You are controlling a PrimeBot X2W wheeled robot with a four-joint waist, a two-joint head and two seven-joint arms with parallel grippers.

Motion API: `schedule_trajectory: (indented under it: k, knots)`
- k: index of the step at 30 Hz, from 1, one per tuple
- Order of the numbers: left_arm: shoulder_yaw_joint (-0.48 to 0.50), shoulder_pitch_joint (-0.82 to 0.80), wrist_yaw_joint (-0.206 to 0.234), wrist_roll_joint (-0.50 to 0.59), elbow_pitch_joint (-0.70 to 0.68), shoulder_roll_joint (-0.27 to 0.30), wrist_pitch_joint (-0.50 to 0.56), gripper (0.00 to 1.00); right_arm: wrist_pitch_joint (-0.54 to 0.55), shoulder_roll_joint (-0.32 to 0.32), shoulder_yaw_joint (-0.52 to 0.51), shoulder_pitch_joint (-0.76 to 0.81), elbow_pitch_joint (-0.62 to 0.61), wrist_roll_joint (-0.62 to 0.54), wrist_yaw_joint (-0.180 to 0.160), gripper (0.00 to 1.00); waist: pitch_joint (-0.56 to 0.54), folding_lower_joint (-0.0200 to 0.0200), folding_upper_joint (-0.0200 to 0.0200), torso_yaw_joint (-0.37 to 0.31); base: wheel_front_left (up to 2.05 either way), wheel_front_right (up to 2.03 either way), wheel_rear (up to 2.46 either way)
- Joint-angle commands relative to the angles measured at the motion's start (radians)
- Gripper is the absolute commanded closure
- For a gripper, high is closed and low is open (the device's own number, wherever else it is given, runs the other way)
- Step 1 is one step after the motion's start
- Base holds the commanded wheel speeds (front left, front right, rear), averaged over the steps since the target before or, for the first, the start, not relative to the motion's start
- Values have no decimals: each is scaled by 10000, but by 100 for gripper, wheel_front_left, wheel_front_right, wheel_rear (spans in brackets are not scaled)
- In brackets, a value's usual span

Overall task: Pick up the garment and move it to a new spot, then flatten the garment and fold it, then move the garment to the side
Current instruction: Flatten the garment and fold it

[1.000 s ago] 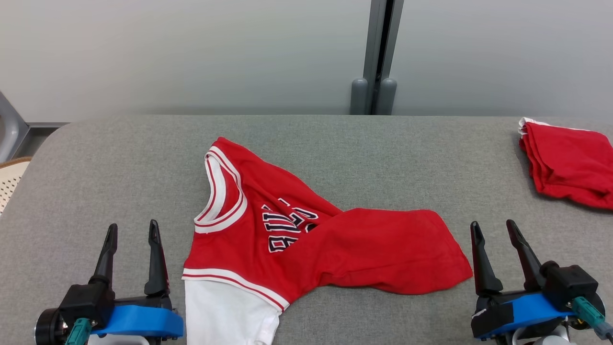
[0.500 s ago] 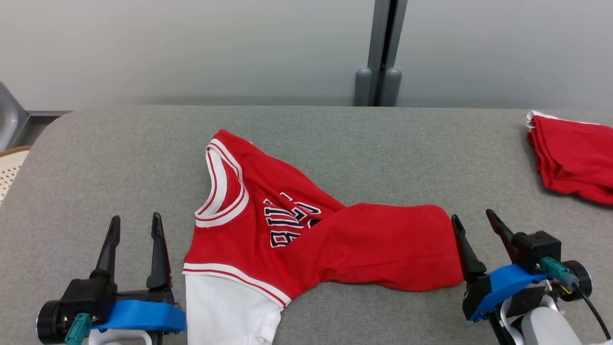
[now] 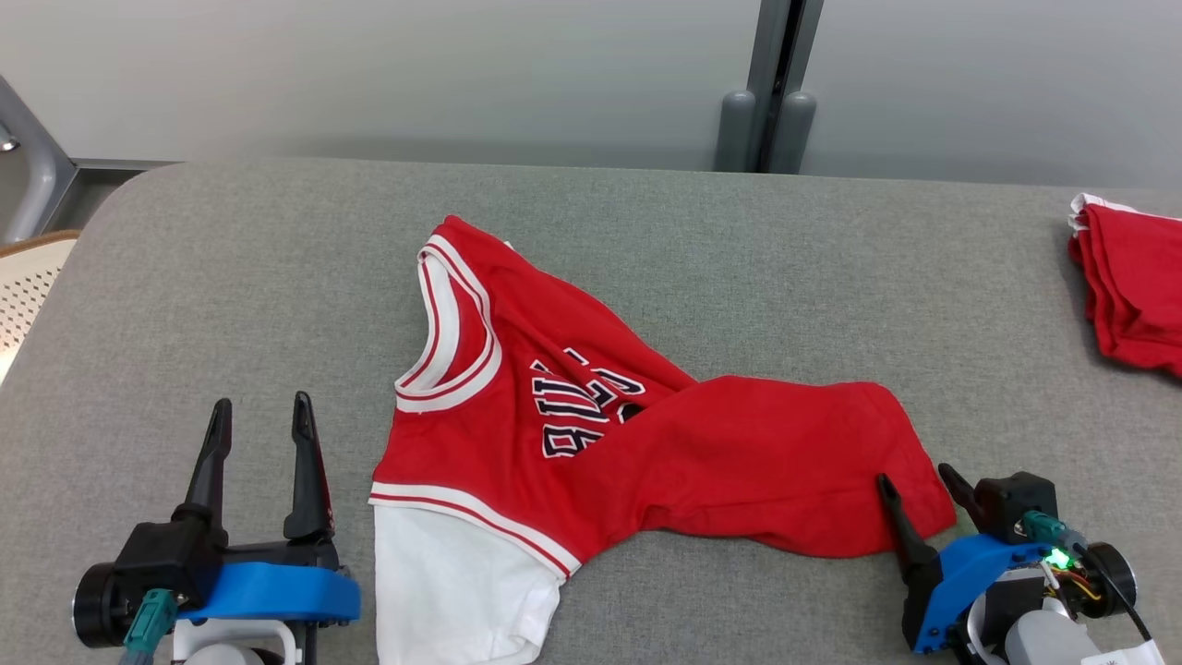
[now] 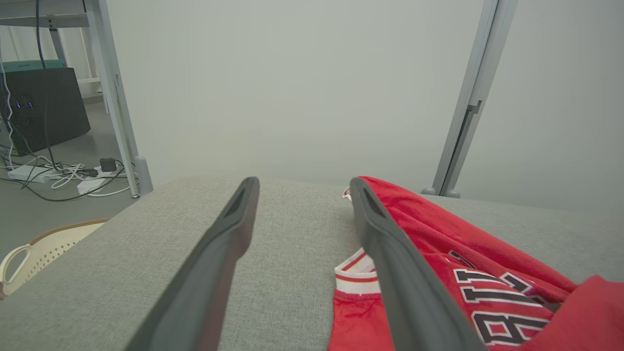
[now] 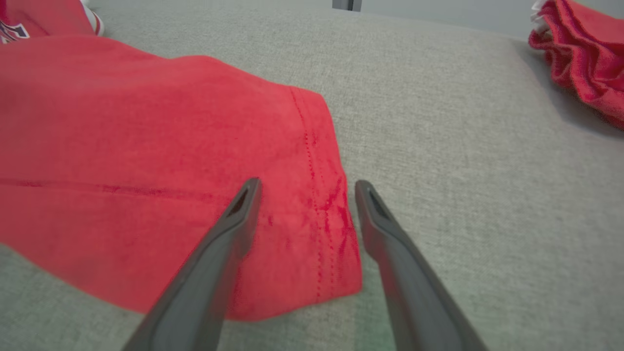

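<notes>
Your left gripper (image 3: 259,399) hangs released over the left front of the desk (image 3: 277,249), just beside the garment (image 3: 646,453), a red jersey lying twisted across the middle. Your right gripper (image 3: 912,473), also released, straddles its right hem corner, perhaps touching the cloth. A red folded pile (image 3: 1131,296) lies far right.

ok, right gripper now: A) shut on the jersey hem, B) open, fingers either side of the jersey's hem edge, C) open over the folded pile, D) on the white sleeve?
B: right wrist view shows the right gripper open, one finger over the jersey, the other past its hem.
</notes>
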Motion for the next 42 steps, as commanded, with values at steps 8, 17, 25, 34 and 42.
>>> schedule_trajectory:
  k: [8,17,25,34,42]
  knots:
    - [71,-216,-21,36,-19,-43,-45,0,-591,-100,220,-563,782,260,1,100,84,-1,0,11,0,0,0]
    - [56,-337,-56,14,22,-54,-44,0,-1143,-426,76,-1769,824,374,0,100,136,-1,0,-5,0,0,0]
    - [94,-260,-49,-51,99,-57,-44,0,-1366,-794,-439,-2625,209,622,0,100,17,-1,0,-8,0,0,0]
    - [-63,25,60,-238,245,-57,-45,0,-1381,-432,146,-924,-1739,1033,1,100,-337,-1,0,-232,0,0,0]
    - [-125,148,32,-213,358,-58,-45,0,-1382,-81,680,1506,-3369,1088,1,100,-605,-1,0,-517,0,0,0]
